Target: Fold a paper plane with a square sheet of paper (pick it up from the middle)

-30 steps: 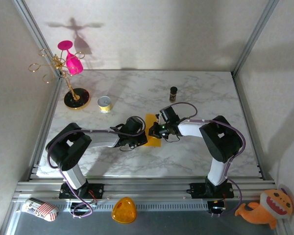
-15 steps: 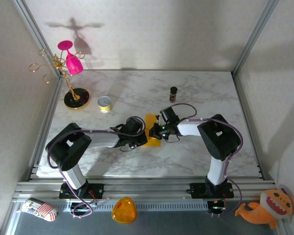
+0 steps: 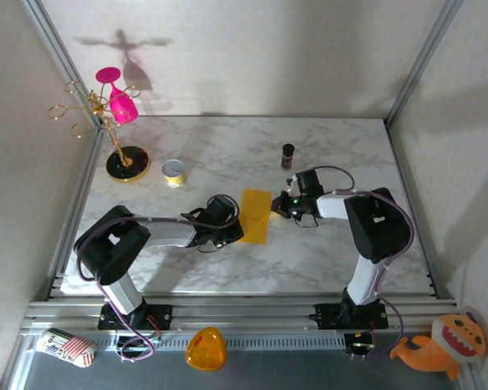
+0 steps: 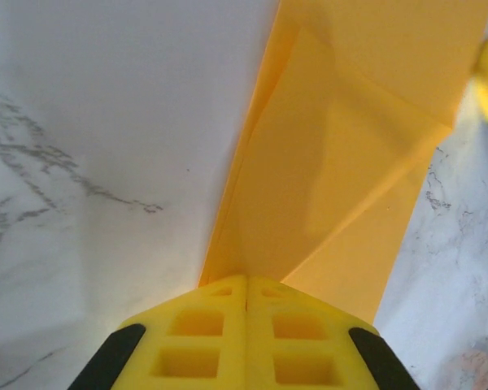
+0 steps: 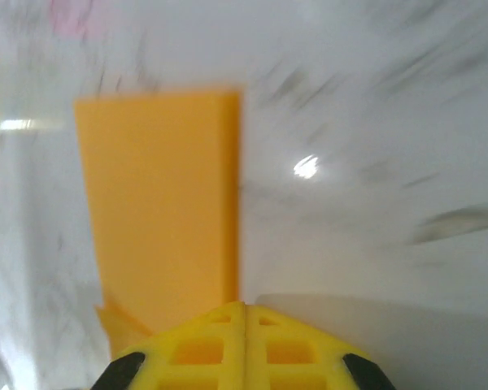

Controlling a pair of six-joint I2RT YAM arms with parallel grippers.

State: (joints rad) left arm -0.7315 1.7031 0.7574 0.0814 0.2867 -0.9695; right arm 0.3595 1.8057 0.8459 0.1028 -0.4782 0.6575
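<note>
The square sheet of paper [image 3: 256,215] lies flat near the middle of the table [image 3: 350,146], a little closer to the near edge than to the far edge. It is folded into a long, thin strip. The strip runs from far to near and leans a bit.

The left gripper [image 3: 236,231] comes in from the left side. Its tip is at the near left part of the strip and touches it. In the left wrist view, its yellow fingers [image 4: 203,333] are pressed tight together with no gap. They sit on the near end of the paper [image 4: 350,162], and the strip stretches away from them. A slanted flap is folded across it. I cannot tell if the paper is pinched between the fingers or just lies under them.

The right gripper [image 3: 276,208] comes in from the right side. Its tip is just beside the strip's right edge, near the far end. The right wrist view is blurry. There, its yellow fingers [image 5: 293,349] are tight together too. The paper [image 5: 163,203] lies ahead and to the left, and its straight right edge lines up with the line where the two fingers meet.

A small dark bottle [image 3: 288,154] stands farther back, well apart from the paper.
</note>
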